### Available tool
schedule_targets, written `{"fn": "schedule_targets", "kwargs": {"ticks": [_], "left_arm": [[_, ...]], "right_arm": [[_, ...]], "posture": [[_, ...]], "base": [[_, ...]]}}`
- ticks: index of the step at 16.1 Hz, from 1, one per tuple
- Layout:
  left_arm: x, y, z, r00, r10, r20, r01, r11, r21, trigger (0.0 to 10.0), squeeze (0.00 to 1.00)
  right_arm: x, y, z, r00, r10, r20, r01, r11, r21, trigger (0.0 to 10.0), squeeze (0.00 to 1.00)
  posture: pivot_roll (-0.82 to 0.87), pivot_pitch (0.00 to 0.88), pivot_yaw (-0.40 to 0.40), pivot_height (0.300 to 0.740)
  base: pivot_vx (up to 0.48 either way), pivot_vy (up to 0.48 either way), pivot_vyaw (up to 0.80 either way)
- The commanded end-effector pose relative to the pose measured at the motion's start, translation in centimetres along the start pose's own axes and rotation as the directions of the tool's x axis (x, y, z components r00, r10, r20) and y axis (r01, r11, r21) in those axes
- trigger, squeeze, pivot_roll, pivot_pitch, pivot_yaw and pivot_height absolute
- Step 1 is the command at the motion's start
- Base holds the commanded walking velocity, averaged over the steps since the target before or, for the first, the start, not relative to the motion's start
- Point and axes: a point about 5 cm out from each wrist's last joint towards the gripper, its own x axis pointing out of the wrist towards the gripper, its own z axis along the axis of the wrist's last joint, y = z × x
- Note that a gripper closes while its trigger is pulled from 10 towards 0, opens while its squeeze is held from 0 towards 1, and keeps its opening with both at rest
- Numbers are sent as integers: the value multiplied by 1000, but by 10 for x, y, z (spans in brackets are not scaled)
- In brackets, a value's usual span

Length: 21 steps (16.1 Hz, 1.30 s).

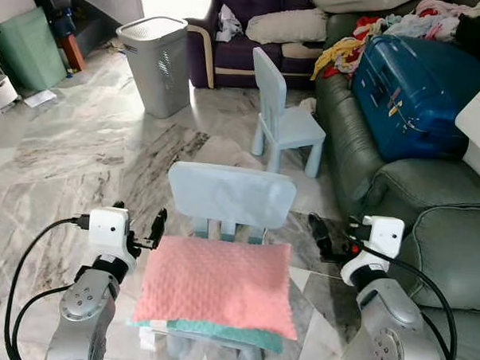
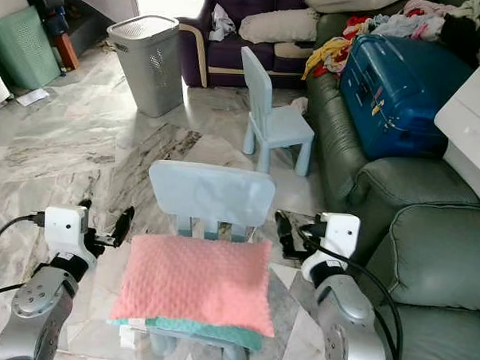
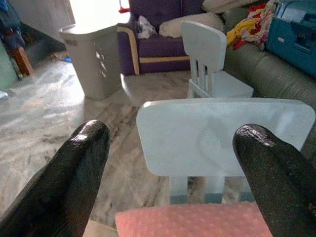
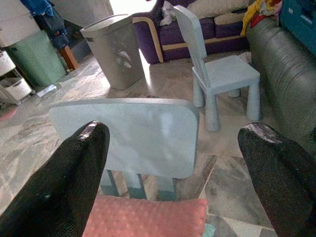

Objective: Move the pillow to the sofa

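Note:
A pink pillow [image 1: 215, 284] with a teal underside lies on the seat of a small light-blue chair [image 1: 231, 197] right before me. My left gripper [image 1: 146, 228] is open just left of the pillow's far corner, not touching it. My right gripper [image 1: 324, 235] is open to the right of the pillow, beside the chair back. In both wrist views the chair back [image 3: 222, 136] [image 4: 133, 133] stands between the spread fingers [image 3: 74, 168] [image 4: 69, 173], with the pillow's edge [image 3: 197, 219] below. The green sofa [image 1: 360, 165] runs along the right.
A blue suitcase [image 1: 415, 84] and piles of clothes [image 1: 438, 21] sit on the green sofa. A second light-blue chair [image 1: 284, 118] stands ahead. A grey laundry basket [image 1: 156, 63] and a purple sofa [image 1: 246, 49] lie farther back. Marble floor [image 1: 82, 157] opens to the left.

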Motion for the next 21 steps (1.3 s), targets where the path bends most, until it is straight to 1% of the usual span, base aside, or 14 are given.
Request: {"fn": "schedule_targets", "kwargs": {"ticks": [1, 2, 3, 4, 6, 8, 13, 16, 19, 21], "left_arm": [[1, -4, 8, 1000, -16, 18, 17, 1000, -15, 10000, 0], [2, -5, 9, 1000, -12, 24, 12, 1000, -18, 10000, 0], [2, -5, 10, 1000, -8, 28, 9, 1000, -21, 10000, 0], [3, -6, 14, 999, -3, 46, 4, 1000, -29, 10000, 0], [1, -11, 14, 999, -17, 49, 18, 999, -38, 10000, 0], [-2, -10, 8, 999, -20, 26, 20, 999, -32, 10000, 0], [0, -6, 9, 1000, -9, 12, 9, 999, -34, 10000, 0], [0, -4, 7, 1000, -6, -2, 6, 999, -36, 10000, 0], [0, -8, 5, 1000, -26, -16, 25, 999, -43, 10000, 0], [1, -6, 2, 999, -19, -28, 18, 999, -42, 10000, 0]], "right_arm": [[4, 5, 10, 1000, -2, 19, 2, 1000, -13, 10000, 0], [6, 2, 14, 1000, -12, 17, 13, 997, -79, 10000, 0], [7, 1, 17, 1000, -11, 13, 12, 997, -73, 10000, 0], [6, -3, 27, 998, -5, 64, 10, 998, -65, 10000, 0], [3, -8, 31, 996, -20, 82, 27, 996, -84, 10000, 0], [-1, -7, 27, 997, -26, 67, 32, 995, -90, 10000, 0], [-4, -3, 20, 999, -21, 32, 25, 995, -100, 10000, 0], [-5, -4, 19, 999, -28, 29, 31, 994, -109, 10000, 0], [-6, -5, 19, 999, -32, 29, 35, 992, -119, 10000, 0], [-6, -6, 19, 999, -28, 24, 31, 991, -129, 10000, 0]], "posture": [[-140, 0, 18, 740], [-143, 0, 12, 740], [-144, 0, 12, 740], [-144, 0, 12, 740], [-150, 0, 13, 740], [-157, 0, 17, 740], [-161, 0, 24, 740], [-164, 0, 32, 740], [-168, 0, 35, 740], [-177, 0, 34, 740]], "base": [[0, 0, 0], [0, 0, 0], [0, 0, 0], [0, 0, 0], [0, 0, 0], [0, 0, 0], [0, 0, 0], [0, 0, 0], [0, 0, 0], [0, 0, 0]]}}
